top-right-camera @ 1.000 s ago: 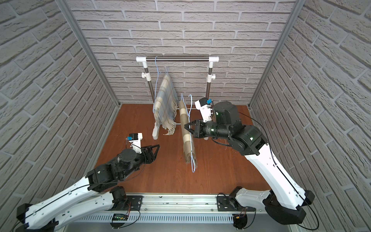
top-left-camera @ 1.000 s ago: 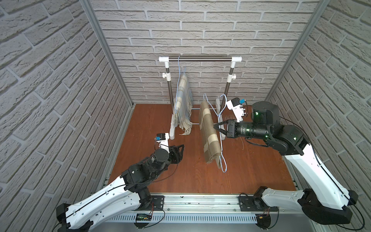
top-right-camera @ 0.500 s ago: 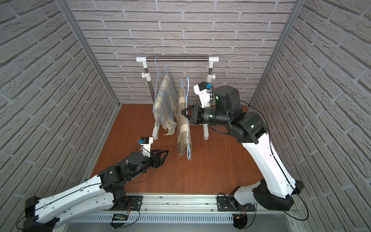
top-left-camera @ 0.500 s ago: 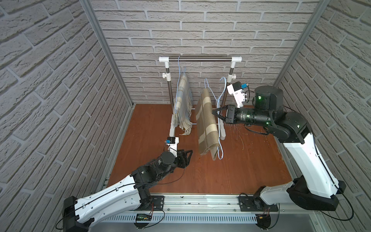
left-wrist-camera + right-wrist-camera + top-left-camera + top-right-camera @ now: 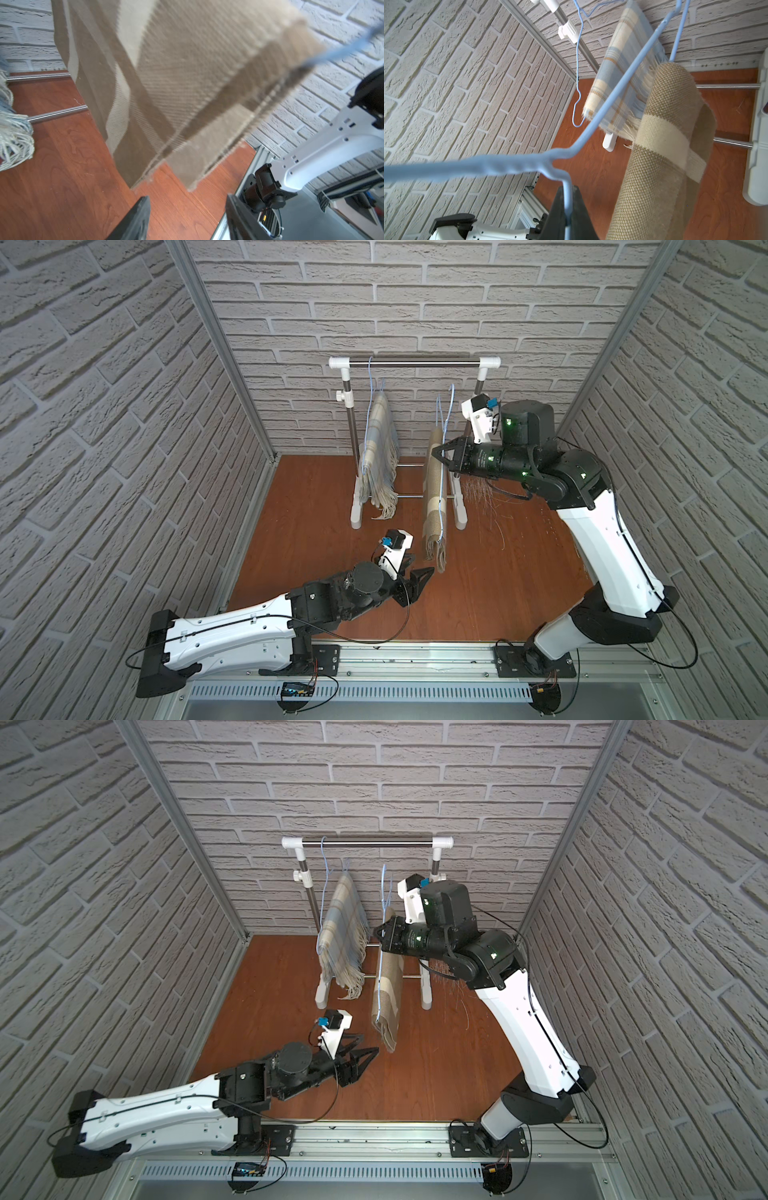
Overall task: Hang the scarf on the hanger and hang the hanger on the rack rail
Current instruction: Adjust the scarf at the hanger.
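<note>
**Right hand** (image 5: 440, 455): pressed together on the hanger (image 5: 512, 164), pinching one shoulder wire just beside the twisted neck.

**Hanger**: blue wire, held in the air. Its hook is below the rack (image 5: 415, 362) bar and apart from it.

**Scarf** (image 5: 434, 489): brown with pale bands, draped over the hanger's lower bar. Both ends hang down in front of the gap between the rack's posts, clear of the floor (image 5: 332, 510).

**Left hand** (image 5: 369, 1045): spread and empty, low over the floor, pointing at the scarf's lower end. It is near that end and apart from it in the left wrist view.

**Rack**: stands at the floor's back edge.

**Plaid scarf** (image 5: 380, 456): on a second hanger (image 5: 370, 381), which is hooked on the bar toward the rack's left post.
</note>
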Tool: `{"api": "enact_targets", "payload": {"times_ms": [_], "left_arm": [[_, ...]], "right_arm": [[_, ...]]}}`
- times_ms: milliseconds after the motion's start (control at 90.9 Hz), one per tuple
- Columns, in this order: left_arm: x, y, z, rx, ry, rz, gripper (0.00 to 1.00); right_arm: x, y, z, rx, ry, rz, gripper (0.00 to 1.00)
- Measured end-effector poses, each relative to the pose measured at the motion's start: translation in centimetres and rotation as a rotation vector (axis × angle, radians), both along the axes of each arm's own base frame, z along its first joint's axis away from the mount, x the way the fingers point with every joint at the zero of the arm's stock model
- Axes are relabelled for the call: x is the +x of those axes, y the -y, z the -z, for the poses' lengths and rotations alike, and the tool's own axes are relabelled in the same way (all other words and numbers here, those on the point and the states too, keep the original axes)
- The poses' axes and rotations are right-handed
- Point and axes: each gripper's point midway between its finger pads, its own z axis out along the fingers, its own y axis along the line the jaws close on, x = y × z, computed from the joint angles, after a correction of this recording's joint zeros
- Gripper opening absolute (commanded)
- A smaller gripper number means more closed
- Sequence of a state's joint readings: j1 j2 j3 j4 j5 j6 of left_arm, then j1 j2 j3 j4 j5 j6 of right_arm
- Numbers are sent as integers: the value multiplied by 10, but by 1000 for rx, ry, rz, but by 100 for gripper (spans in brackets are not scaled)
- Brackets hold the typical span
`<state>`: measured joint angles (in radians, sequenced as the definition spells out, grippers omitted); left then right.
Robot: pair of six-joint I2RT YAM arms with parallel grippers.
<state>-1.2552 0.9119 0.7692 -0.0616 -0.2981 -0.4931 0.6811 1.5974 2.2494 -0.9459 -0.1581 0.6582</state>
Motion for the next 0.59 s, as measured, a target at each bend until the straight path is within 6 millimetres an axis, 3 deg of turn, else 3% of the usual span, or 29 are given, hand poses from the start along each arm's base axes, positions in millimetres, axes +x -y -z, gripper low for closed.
{"api": "enact_targets", "payload": {"times_ms": [308,594], "left_arm": [[5,27,-5,29,52,-54,65],[35,19,1,83,51,-267,62]], "right_arm": [[5,5,-16,20,40,39,3],[2,4,-18,13,52,31,3]]}}
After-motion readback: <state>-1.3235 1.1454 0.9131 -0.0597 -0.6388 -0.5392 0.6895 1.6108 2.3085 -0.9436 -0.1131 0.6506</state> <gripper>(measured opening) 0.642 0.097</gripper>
